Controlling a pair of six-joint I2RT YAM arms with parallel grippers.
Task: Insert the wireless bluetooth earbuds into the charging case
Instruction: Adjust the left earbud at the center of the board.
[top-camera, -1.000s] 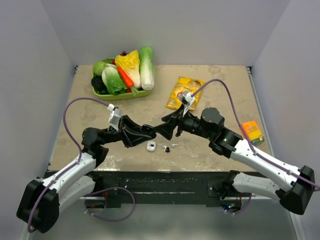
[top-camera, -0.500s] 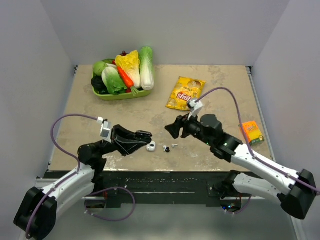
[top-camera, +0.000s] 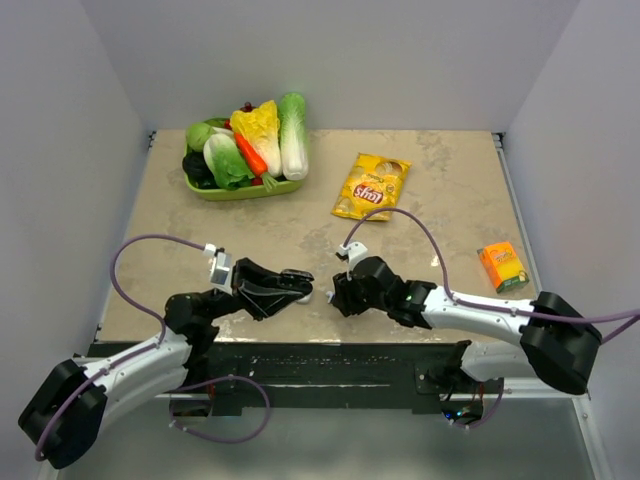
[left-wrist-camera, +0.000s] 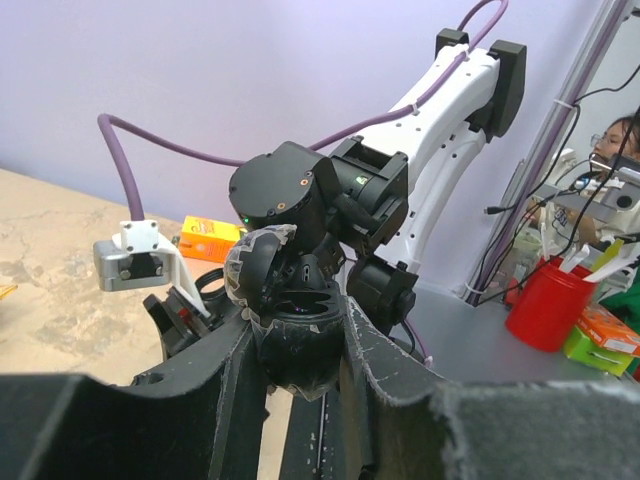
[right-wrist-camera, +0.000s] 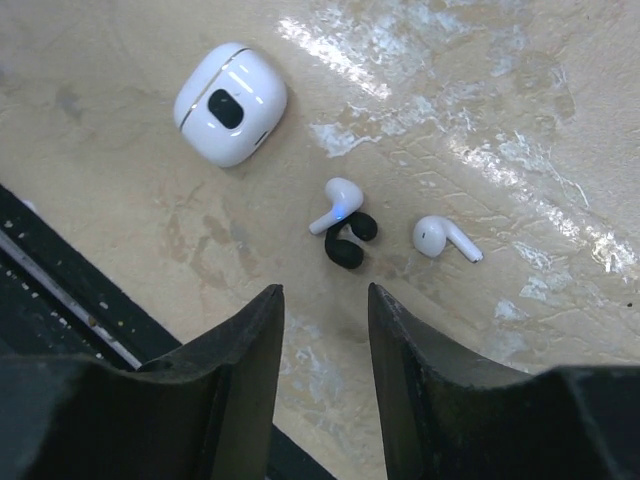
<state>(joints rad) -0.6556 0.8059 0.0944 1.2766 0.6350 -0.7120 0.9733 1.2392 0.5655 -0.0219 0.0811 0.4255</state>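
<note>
Left gripper (left-wrist-camera: 298, 335): my fingers are clamped on a dark rounded shell (left-wrist-camera: 300, 365); it looks hinged open, but I cannot tell for sure that it is a charging case; it faces my right arm.
White case (right-wrist-camera: 230, 102): ahead and to the left of my right gripper (right-wrist-camera: 322, 300); looks closed, lying flat on the table (right-wrist-camera: 520, 90); smooth glossy plastic, likely slippery; I would pinch it across its broad sides.
Stemmed bud (right-wrist-camera: 335, 205): straight ahead of my right fingertips, near; it touches a dark curved bud (right-wrist-camera: 350, 243) lying just nearer to me; both look tiny, light and hard, apt to skid or flick away under a finger; I would take the white one across its stem.
Second white bud (right-wrist-camera: 445, 238): ahead and to the right, apart from that pair; same handling, grip across the stem.
Right gripper: jaws parted, nothing between them; low over the table, just short of the buds.
</note>
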